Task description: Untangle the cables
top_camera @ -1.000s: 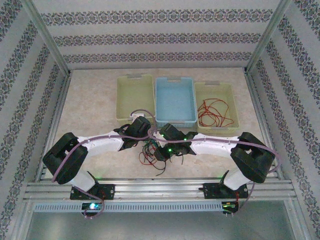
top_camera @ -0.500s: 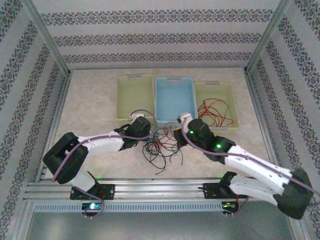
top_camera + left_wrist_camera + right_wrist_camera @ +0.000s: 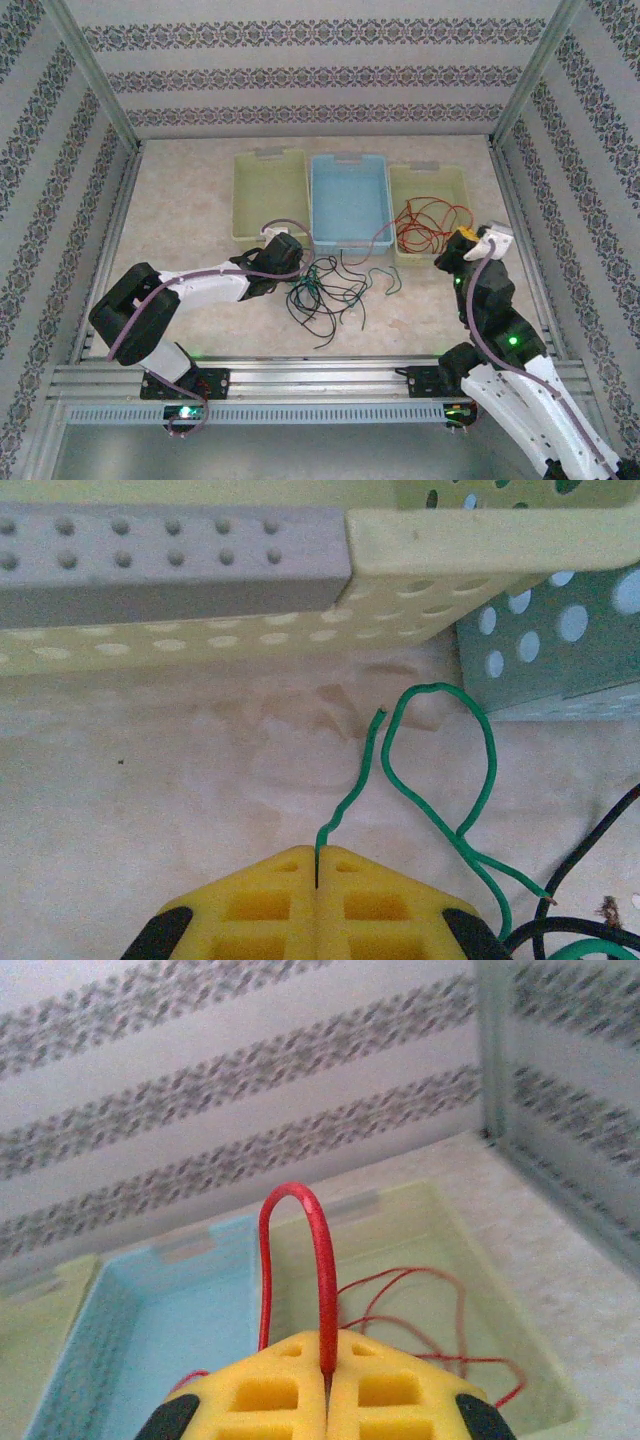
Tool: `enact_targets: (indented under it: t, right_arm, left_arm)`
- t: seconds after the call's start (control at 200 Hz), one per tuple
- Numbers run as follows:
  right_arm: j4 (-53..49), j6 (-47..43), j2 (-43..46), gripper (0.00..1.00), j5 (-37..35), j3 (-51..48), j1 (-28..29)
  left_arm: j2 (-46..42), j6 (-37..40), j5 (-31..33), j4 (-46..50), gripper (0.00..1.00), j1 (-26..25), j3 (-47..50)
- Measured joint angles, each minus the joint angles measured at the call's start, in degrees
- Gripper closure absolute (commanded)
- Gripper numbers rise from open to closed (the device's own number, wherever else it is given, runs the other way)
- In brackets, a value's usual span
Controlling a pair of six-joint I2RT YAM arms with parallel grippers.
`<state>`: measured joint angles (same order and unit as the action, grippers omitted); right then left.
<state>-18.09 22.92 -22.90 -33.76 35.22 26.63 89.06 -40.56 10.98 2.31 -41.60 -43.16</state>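
While the tangle of thin green, black and red cables (image 3: 325, 295) lies on the pale bench (image 3: 190, 220) at centre frame, just below the blue plastic tray (image 3: 350, 200), the left claw (image 3: 288, 262) sits at its left edge. The right claw (image 3: 465, 238) hangs at the right of the frame, beside the lower right corner of the pale yellow tray (image 3: 432, 182) holding a loose coil of red wire (image 3: 428, 225). A second pale yellow tray (image 3: 268, 190) stands left of the blue one.

From the left wrist, the left claw (image 3: 316, 865) at bottom centre has its yellow fingers pressed together on a green cable (image 3: 352, 792) that rises toward mid-frame. A green loop curls to its right, and a black cable (image 3: 590, 840) crosses the lower right corner.

From the right wrist, the right claw (image 3: 327, 1365) at bottom centre pinches a red cable (image 3: 320, 1260), which arches up from the seam and drops to the left, above the trays.
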Motion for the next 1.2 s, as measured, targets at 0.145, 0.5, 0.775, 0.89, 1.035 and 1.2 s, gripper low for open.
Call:
enact_targets:
  t: [0.145,0.5,0.775,0.89,1.035,1.2]
  right_arm:
    - [-0.15,-2.82,-0.04,1.00,-0.70,3.63,-4.50]
    - [4.96,-4.83,-16.63,1.00,9.18,11.80,-21.79]
    - [8.24,-4.46,-32.04,1.00,13.92,12.28,-25.42]
    - [8.59,-4.20,-37.81,1.00,14.95,12.20,-25.44]
    - [5.99,-3.91,-48.41,0.58,19.76,14.40,-25.79]
    - [0.94,-3.41,-55.25,0.50,24.26,17.44,-25.38]
  left_arm:
    - [0.22,-0.02,0.00,0.04,1.00,0.00,-0.15]
    - [0.37,0.02,-0.22,0.02,1.00,0.00,-0.35]
    - [0.35,0.02,-0.24,0.00,1.00,0.00,-0.35]
    - [0.35,0.02,-0.24,0.00,1.00,0.00,-0.35]
    - [0.35,0.02,-0.26,-0.02,1.00,0.00,-0.35]
    - [0.35,0.02,-0.26,0.00,1.00,0.00,-0.35]
